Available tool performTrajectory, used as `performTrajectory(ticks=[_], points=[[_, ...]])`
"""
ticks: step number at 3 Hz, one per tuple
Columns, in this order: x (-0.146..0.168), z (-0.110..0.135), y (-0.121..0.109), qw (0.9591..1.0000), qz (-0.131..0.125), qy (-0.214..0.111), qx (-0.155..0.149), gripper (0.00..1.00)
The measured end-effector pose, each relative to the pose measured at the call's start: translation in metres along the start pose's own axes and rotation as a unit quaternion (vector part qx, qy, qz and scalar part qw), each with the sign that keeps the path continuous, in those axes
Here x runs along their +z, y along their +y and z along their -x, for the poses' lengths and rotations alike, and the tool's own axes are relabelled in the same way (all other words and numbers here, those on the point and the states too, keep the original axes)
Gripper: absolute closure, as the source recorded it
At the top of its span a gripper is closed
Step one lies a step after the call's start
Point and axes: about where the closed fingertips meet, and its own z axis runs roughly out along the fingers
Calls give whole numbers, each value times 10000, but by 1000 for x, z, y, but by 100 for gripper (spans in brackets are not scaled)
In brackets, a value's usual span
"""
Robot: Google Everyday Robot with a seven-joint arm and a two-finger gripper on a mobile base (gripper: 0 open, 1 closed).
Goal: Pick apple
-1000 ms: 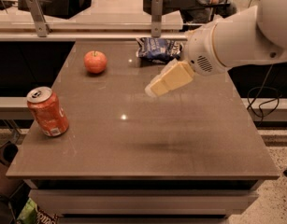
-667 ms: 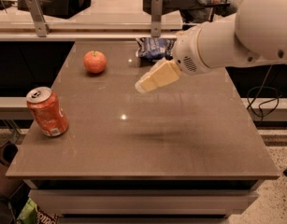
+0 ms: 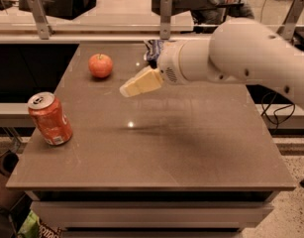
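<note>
Apple: the apple (image 3: 100, 65) is seen at the far left of the table (image 3: 191, 152), resting upright on its own, well apart from everything else. Open space is left on its near and right sides, so an approach from the right is judged unobstructed.
Apple surface: a small round fruit, red-orange with paler yellowish patches, smooth and slightly glossy. A rounded, firm body is expected to roll if it is nudged off-centre.
Gripper: the gripper (image 3: 126, 90) is held above the table, to the right of the apple and a little nearer the camera. Its tip is aimed left and slightly down towards the fruit, and no contact is made.
Gripper state: whether it is apart or together cannot be told, since it is seen only as one cream-coloured wedge. Nothing is seen clamped in it.
Arm: the arm (image 3: 250, 58) is reached in from the right, a thick, white, smooth-shelled limb. A dim shadow is cast on the tabletop below it.
Soda can: the soda can (image 3: 50, 119) is stood near the left edge, well apart from the apple. It is an orange-red metal cylinder with a silver top, tilted slightly.
Table surface: a flat, brown, faintly reflective slab.
Packet: a crumpled blue packet (image 3: 152, 48) is partly hidden behind the arm at the far edge.
Step judged: the reach towards the apple, with the grasp not yet made.
</note>
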Motion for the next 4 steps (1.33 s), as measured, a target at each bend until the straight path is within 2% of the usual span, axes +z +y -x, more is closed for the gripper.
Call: performTrajectory(ticks=[2, 4], points=[[70, 11, 5, 9973, 69, -634, 356, 0], [128, 33, 7, 9931, 262, -1040, 468, 0]])
